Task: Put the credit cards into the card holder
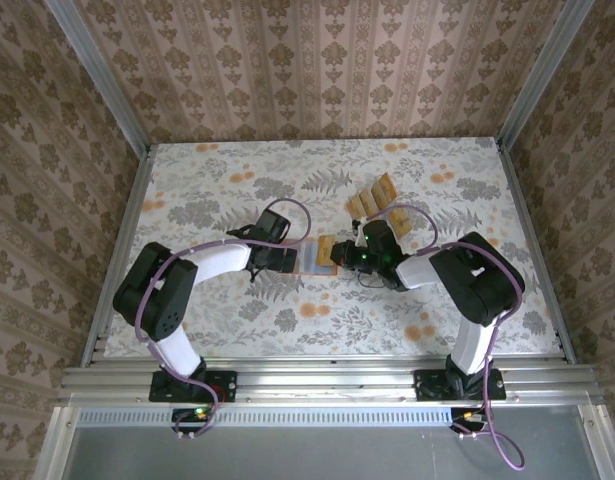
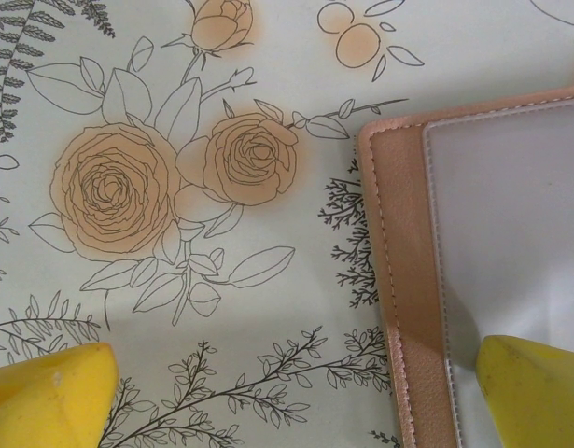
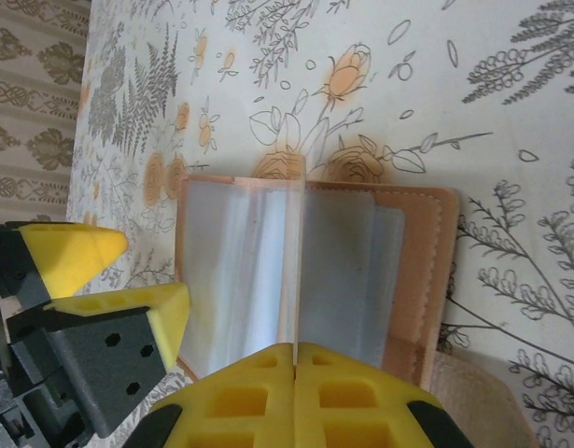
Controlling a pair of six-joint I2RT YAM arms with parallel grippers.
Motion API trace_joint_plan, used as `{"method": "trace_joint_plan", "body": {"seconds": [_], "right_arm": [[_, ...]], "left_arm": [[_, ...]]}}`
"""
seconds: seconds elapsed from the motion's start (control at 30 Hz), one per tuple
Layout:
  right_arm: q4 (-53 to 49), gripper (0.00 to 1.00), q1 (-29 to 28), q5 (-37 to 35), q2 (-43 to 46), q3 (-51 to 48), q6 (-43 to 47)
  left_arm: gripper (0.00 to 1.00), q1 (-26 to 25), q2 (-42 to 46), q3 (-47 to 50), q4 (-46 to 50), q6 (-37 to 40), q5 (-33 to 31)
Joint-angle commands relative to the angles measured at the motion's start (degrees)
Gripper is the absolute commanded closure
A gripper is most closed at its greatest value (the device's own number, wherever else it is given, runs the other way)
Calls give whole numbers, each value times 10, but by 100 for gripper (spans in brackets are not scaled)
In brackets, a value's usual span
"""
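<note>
The card holder (image 1: 310,259) lies open mid-table, pink-rimmed with a greyish inner face (image 2: 492,233) and clear sleeves (image 3: 240,261). My right gripper (image 3: 296,350) is shut on one tan credit card (image 1: 327,246), seen edge-on as a thin line (image 3: 297,266) standing over the holder's middle fold. My left gripper (image 2: 291,392) is open wide at the holder's left edge (image 1: 288,258). One of its yellow fingertips (image 2: 534,387) rests on the grey face and the other (image 2: 49,392) is over the bare cloth. Several more credit cards (image 1: 372,203) lie fanned behind the right gripper (image 1: 339,256).
A floral cloth (image 1: 237,310) covers the table, and patterned walls with metal rails (image 1: 122,235) close it in on three sides. A beige patch (image 3: 473,401) shows beside the holder's near right corner. The left gripper's fingers (image 3: 165,313) sit close to the holder's left side.
</note>
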State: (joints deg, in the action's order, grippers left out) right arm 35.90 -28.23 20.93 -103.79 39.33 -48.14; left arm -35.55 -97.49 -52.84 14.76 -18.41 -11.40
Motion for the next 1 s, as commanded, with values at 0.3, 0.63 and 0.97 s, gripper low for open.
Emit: {"method": "trace_joint_plan", "body": {"seconds": [0.3,0.63,0.97], "right_arm": [[-13,100,-25,19,-8,51,-12],[33,100,-37,18,-59,59,-40],[63,100,-34,4,-60,27,-47]], "left_arm": [[0,-2,-9,8,14,-11,-4],[0,-2,-9,9,13,-13,-1],[0,-2,-8,13,13,-14,-2]]}}
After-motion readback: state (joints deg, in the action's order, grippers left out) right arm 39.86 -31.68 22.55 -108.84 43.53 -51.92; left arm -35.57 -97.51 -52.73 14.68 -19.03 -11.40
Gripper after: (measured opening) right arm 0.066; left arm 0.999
